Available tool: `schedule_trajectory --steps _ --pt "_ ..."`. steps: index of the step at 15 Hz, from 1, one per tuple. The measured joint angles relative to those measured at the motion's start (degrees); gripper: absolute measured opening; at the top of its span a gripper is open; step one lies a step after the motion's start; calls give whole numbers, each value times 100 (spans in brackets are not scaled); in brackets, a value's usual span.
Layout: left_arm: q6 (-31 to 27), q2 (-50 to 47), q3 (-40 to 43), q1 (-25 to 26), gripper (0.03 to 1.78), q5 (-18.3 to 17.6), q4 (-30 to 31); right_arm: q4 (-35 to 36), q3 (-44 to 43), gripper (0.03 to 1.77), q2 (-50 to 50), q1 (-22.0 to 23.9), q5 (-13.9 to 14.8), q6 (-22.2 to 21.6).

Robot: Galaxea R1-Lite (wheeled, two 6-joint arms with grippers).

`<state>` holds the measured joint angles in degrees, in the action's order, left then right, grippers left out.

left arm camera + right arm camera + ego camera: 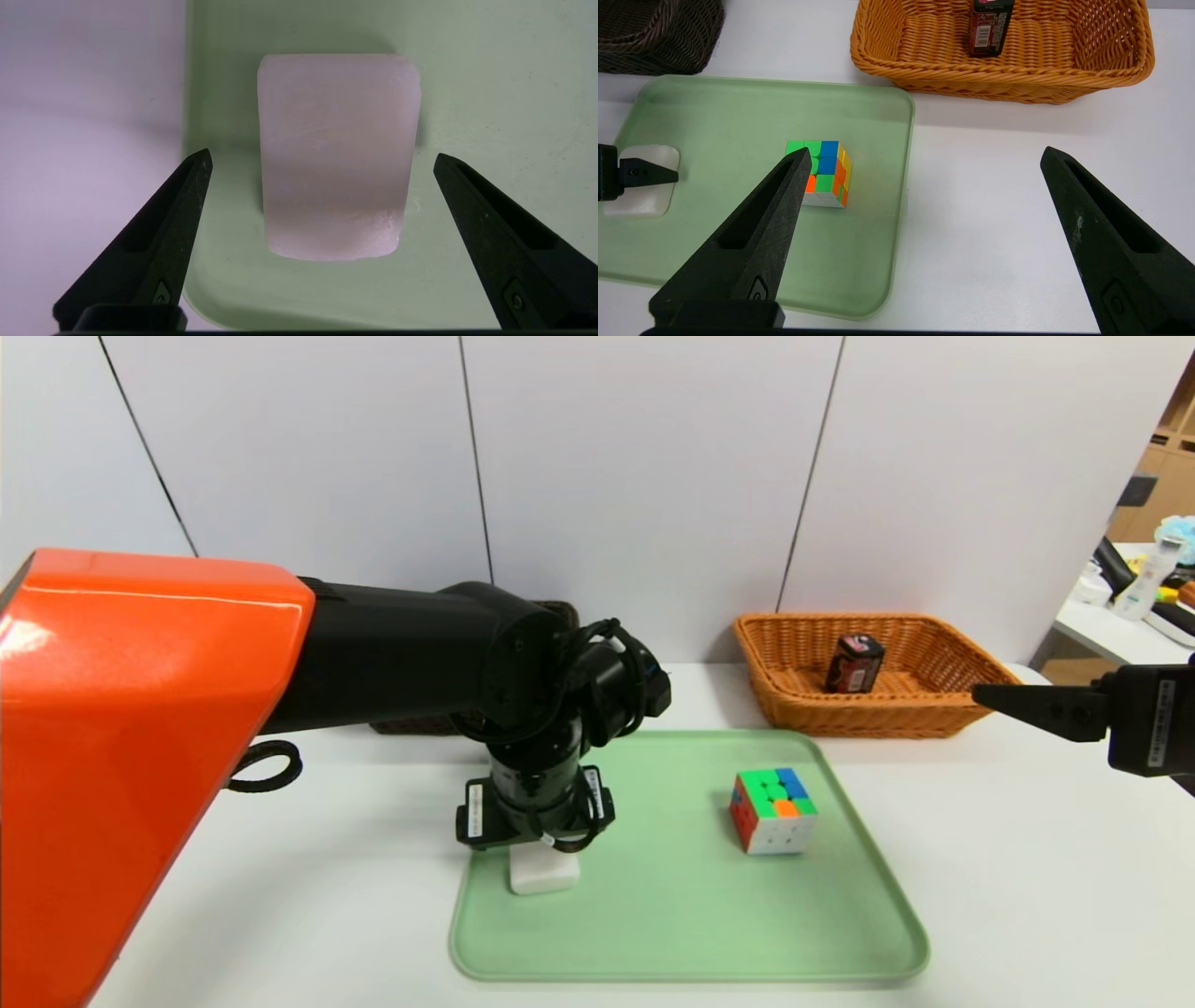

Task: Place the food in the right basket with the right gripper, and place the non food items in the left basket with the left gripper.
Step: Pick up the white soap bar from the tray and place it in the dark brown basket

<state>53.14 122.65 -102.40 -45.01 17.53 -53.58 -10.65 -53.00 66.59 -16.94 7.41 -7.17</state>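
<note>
Pale green tray (840,933) on white table (1046,859), grey panelled wall (653,476), cluttered desk (1111,625) far right

Barcode on the packet (989,28), apparently unreadable.

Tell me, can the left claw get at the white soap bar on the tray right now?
Probably yes. The left claw hangs open just above the white soap bar, one finger on each side, and nothing lies between them on the green tray.
</note>
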Motion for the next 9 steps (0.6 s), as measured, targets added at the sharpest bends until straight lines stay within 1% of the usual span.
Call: schedule_trajectory --steps 9 --pt "122 108 -62 28 169 -105 28 -1 33 169 11 0 0 0"
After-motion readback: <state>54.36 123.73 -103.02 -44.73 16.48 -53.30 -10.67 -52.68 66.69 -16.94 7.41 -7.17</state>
